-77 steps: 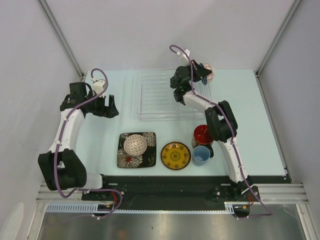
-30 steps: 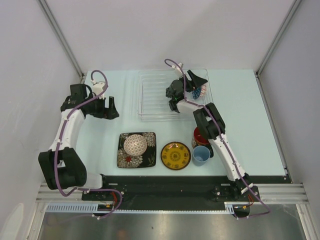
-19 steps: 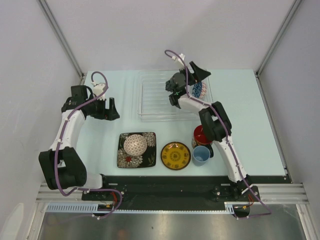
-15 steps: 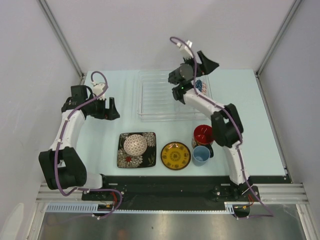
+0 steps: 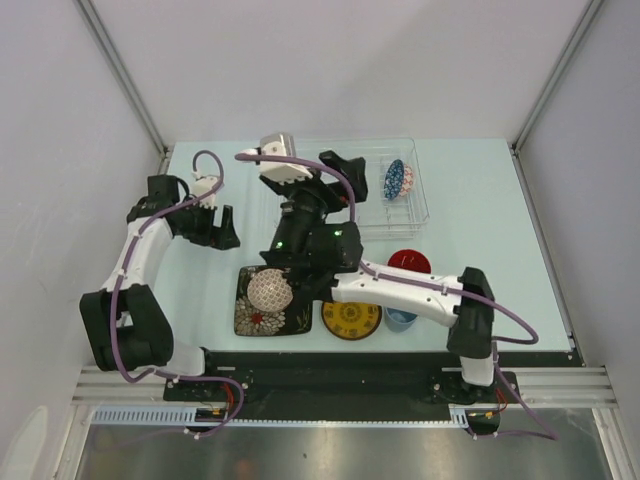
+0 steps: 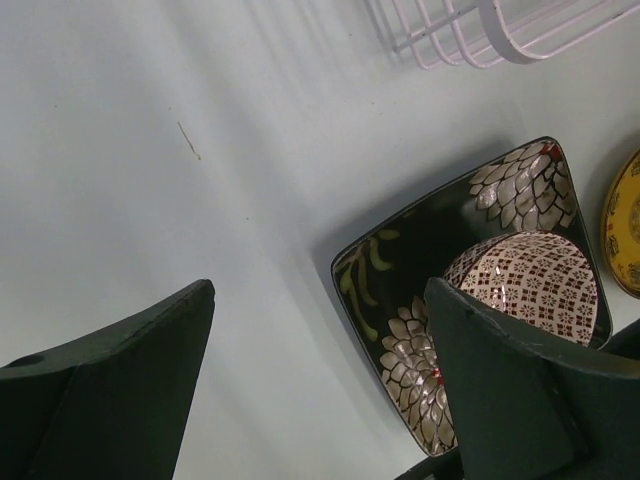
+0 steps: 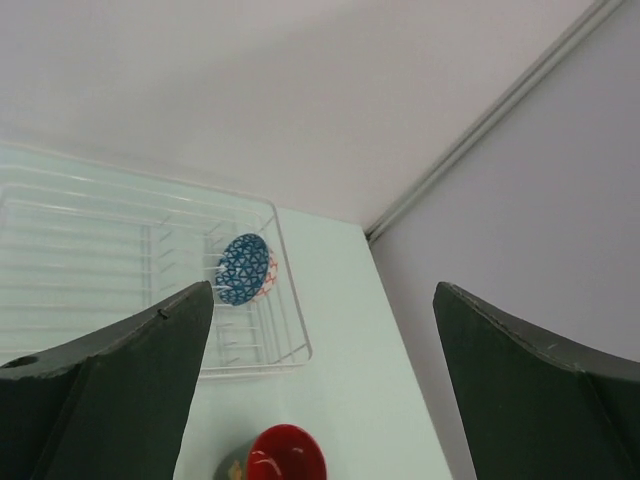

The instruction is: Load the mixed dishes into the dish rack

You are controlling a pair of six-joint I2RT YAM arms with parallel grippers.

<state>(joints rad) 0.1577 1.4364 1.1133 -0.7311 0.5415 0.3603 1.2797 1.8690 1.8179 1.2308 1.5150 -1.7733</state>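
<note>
The clear dish rack sits at the table's back. A blue mosaic bowl stands on edge in its right end. My right gripper is open and empty, raised high above the rack's left half. The black square floral plate carries the small patterned bowl. The yellow plate, red-inside cup and light blue cup lie partly under the right arm. My left gripper hangs open and empty, left of the rack.
The right arm stretches across the table's front middle, over the yellow plate and the cups. Grey walls close in on the left, back and right. In the left wrist view the rack's near corner and the yellow plate's edge show.
The right gripper let go of the blue mosaic bowl in the rack, opened wide, then rose and swung left. The left arm barely shifted.
</note>
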